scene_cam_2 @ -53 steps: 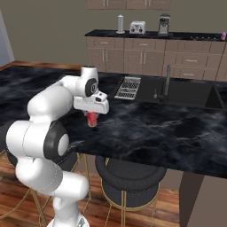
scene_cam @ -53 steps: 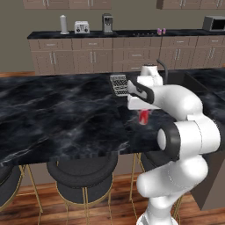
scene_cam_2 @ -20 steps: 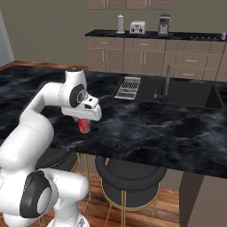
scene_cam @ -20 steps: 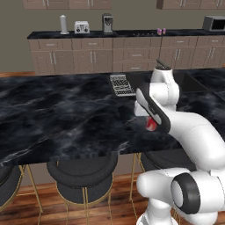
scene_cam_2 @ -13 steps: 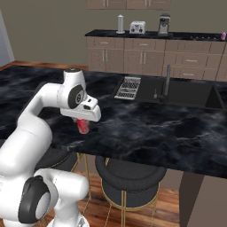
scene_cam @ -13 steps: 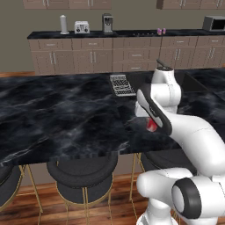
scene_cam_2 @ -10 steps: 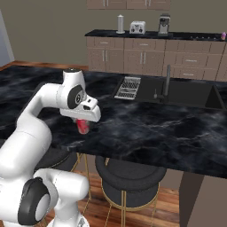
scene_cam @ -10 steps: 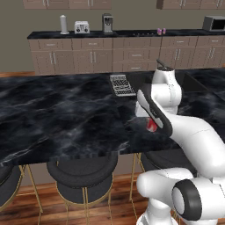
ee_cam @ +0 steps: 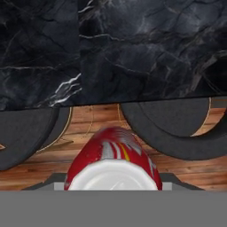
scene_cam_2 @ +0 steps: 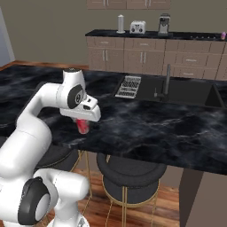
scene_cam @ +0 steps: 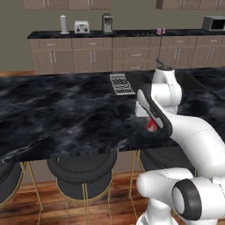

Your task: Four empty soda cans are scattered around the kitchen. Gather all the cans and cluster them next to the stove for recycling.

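We see the black marble counter (scene_cam: 66,114) spanning the room, dark round stools (scene_cam: 82,169) tucked below its near edge. Our claw (scene_cam_2: 83,125) is clamped on the red soda can (scene_cam_2: 82,126) (silver top toward the camera), held off that near edge.

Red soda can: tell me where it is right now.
The red soda can hangs shut in the pincer, at the near edge of the black marble island counter, above the stools.

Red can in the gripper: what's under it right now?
The red can hangs in the shut gripper past the dark marble island's edge. Beneath it are wood floor and black stool seats. The floor directly below is hidden by the can.
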You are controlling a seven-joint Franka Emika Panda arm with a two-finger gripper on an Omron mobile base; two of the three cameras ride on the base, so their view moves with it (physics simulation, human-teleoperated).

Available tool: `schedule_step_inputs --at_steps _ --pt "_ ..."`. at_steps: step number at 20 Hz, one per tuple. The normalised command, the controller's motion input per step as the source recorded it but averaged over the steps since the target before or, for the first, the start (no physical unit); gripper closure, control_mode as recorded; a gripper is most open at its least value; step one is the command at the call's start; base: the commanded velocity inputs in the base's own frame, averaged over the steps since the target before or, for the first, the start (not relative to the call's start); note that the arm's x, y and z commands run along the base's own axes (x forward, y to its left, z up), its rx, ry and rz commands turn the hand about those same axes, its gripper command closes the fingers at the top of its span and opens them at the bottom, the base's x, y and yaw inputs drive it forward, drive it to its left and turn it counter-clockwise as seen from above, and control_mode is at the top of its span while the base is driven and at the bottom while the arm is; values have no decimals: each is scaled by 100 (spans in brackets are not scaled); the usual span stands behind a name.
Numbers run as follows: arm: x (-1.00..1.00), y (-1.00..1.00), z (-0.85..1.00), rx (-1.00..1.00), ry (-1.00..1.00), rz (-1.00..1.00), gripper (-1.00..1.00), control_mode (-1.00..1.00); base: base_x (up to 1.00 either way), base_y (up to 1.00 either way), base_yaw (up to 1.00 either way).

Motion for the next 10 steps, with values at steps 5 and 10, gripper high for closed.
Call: schedule_step_inputs --at_steps 5,10 --pt "0 0 0 0 0 0 100 100 -67 0 0" --pt "0 0 0 0 0 0 100 100 -75 -18 0"
